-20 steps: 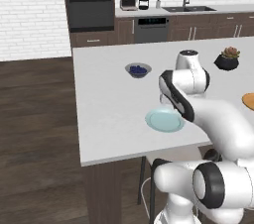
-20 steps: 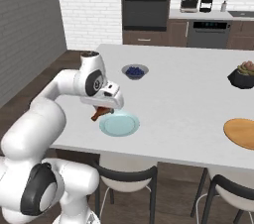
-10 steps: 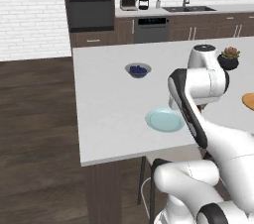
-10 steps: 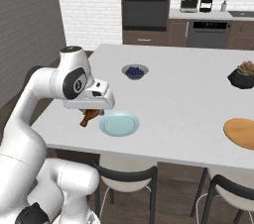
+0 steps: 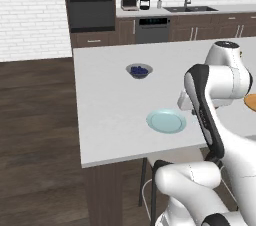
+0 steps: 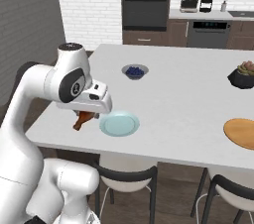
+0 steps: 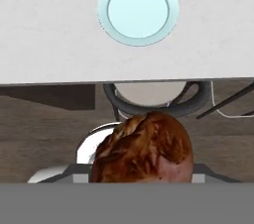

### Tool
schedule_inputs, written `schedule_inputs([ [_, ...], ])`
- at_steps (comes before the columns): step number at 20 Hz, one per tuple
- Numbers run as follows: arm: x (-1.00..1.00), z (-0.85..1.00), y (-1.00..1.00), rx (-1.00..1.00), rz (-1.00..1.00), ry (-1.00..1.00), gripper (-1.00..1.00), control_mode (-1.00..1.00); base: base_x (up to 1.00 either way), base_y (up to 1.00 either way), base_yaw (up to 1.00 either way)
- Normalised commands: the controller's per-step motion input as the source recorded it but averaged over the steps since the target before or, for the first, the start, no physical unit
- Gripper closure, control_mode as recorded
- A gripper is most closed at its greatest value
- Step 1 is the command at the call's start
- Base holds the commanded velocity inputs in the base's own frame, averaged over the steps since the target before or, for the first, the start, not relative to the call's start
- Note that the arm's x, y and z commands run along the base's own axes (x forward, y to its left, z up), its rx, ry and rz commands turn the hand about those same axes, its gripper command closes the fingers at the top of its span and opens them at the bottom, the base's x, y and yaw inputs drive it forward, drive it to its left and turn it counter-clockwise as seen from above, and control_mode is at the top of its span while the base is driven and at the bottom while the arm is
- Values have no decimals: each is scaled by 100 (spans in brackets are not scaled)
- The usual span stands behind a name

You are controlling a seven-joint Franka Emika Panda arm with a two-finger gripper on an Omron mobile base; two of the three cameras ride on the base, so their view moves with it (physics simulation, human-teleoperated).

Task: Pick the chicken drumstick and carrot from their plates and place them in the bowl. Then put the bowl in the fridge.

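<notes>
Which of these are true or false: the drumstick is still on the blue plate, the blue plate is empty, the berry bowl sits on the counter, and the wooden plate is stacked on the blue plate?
1. The chicken drumstick lies on the pale blue plate. False: the gripper holds it off the plate, by the counter's edge.
2. The pale blue plate is bare. True.
3. The grey bowl of berries sits on the white counter. True.
4. The wooden plate is stacked on the blue plate. False: they lie far apart.
</notes>
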Motion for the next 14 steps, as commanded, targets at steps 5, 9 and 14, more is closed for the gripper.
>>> schedule_inputs([
  [5,-7,0,0,0,0,-2,100,100,-27,0,0],
  [9,0,0,0,0,0,0,100,100,-100,-58,-2],
  [14,0,0,0,0,0,0,100,100,-69,-94,-5],
])
